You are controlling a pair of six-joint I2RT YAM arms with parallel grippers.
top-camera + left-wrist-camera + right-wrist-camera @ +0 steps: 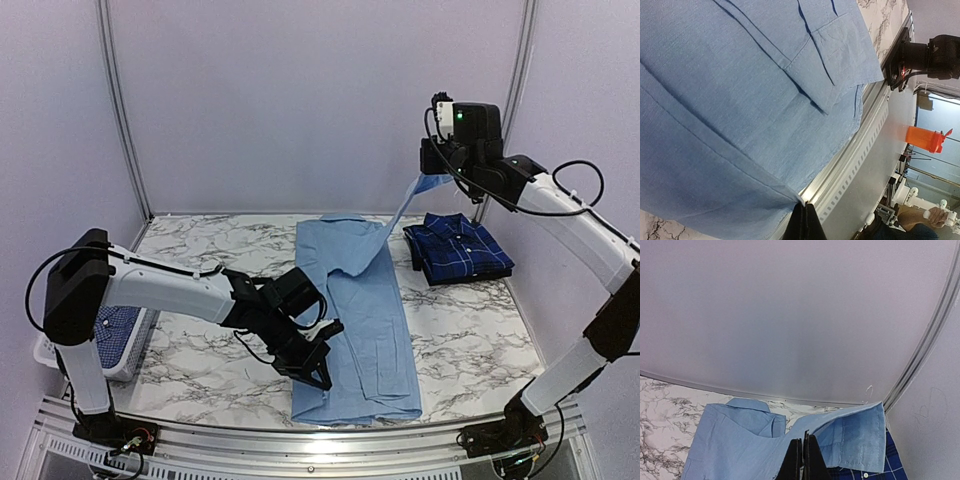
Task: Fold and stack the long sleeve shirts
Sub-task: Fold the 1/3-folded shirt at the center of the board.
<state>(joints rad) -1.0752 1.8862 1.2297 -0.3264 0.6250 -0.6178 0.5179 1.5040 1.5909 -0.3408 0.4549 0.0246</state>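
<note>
Plain light-blue collared cloth shirt (365, 330) | step: sleeve fold | right gripper (437, 178) clamped on raised sleeve cuff (860, 432) | left gripper (318, 378) pinched shut on hem edge (785, 192) | next: likely lay cuff across body

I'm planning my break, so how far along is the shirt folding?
Done: the navy plaid shirt lies folded at the right rear. In hand: the light blue shirt lies spread, its sleeve lifted by the right pincer, hem pinched by the left pincer. Left: finishing it, plus a checked shirt in the basket.
</note>
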